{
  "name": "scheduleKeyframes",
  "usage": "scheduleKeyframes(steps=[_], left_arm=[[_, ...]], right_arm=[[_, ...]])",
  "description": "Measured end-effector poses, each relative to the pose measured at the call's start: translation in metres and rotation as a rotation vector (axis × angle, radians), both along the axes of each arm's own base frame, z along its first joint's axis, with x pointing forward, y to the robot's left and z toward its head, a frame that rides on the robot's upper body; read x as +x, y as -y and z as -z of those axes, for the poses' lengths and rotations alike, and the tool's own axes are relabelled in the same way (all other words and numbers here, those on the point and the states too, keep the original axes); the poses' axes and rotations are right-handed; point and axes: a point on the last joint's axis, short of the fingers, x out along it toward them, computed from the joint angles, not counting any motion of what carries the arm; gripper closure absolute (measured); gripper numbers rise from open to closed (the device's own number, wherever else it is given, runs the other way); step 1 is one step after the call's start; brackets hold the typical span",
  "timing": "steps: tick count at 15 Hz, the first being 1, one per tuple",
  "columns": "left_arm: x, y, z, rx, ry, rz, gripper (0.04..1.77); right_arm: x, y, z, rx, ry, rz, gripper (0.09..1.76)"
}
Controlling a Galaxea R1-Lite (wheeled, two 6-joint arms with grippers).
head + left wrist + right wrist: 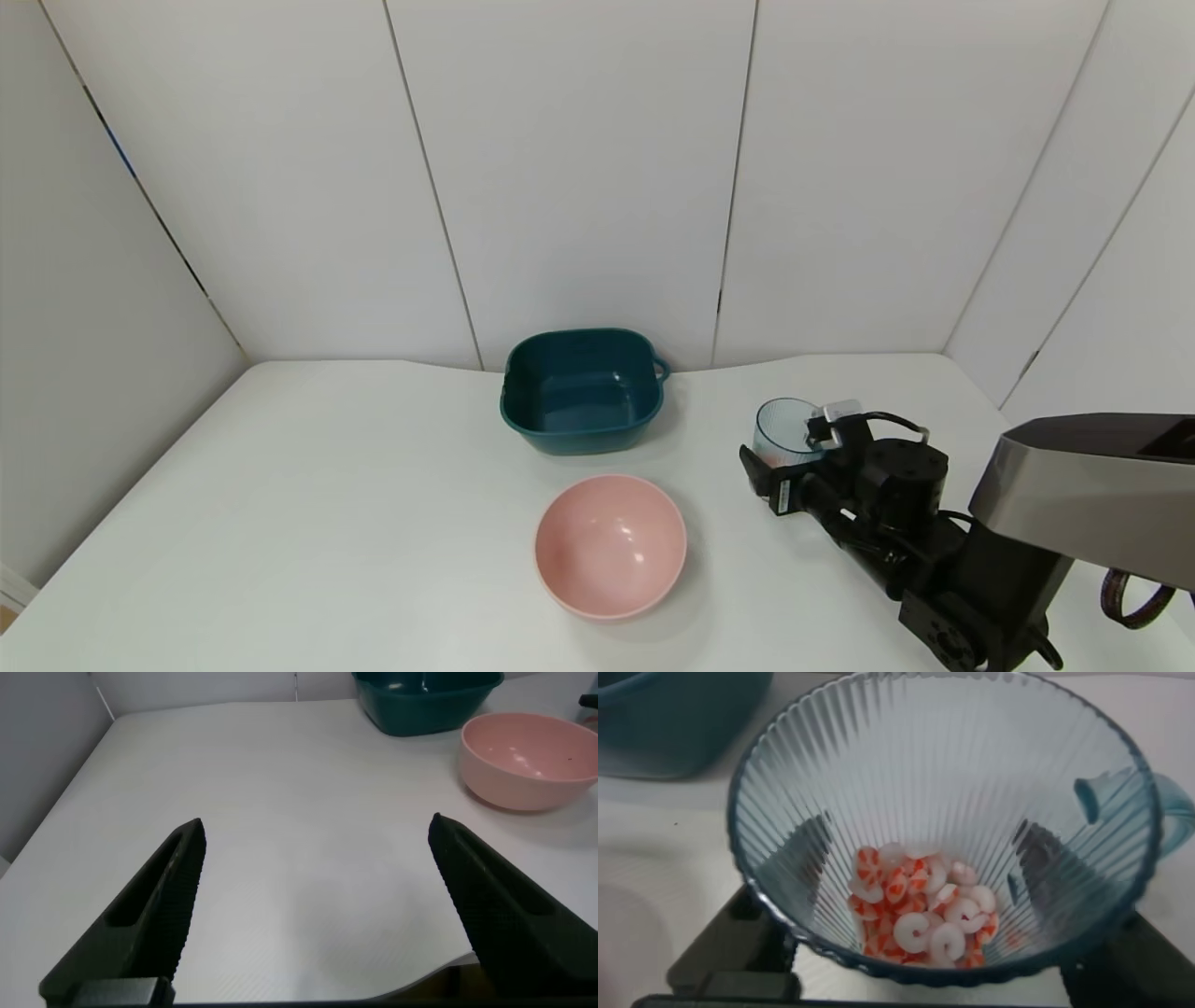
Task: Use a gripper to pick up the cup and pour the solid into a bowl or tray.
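The light-blue ribbed cup (782, 431) stands upright at the right of the table, right of the pink bowl (611, 544). My right gripper (782, 459) reaches in from the right, and its fingers (808, 863) are closing on the cup's sides, seen through the wall. In the right wrist view the cup (943, 784) fills the frame, with the red-orange and white ring pieces (920, 910) heaped at its bottom and its handle to one side. My left gripper (317, 821) is open and empty over the bare table; the head view does not show it.
A dark teal square tub (583, 392) with a handle stands behind the pink bowl, near the back wall. Both also show in the left wrist view, the bowl (528, 756) and the tub (425, 695). White walls close the table's back and sides.
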Motion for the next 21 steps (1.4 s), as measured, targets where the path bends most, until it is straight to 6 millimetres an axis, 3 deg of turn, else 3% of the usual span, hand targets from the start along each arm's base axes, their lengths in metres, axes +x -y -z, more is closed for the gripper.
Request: scheduleKeyframes(steps=[2, 12, 16, 21], left_arm=[[0.000, 0.000, 0.000, 0.000, 0.000, 0.000, 0.09], [0.000, 0.000, 0.000, 0.000, 0.000, 0.000, 0.09], [0.000, 0.000, 0.000, 0.000, 0.000, 0.000, 0.09], [0.000, 0.000, 0.000, 0.000, 0.000, 0.000, 0.09]], right_arm=[[0.000, -0.001, 0.001, -0.001, -0.001, -0.005, 0.46], [-0.003, 0.000, -0.008, -0.009, -0.019, -0.022, 0.47], [-0.005, -0.001, -0.035, -0.029, -0.070, -0.046, 0.47], [0.000, -0.008, -0.086, -0.110, -0.048, -0.075, 0.47]])
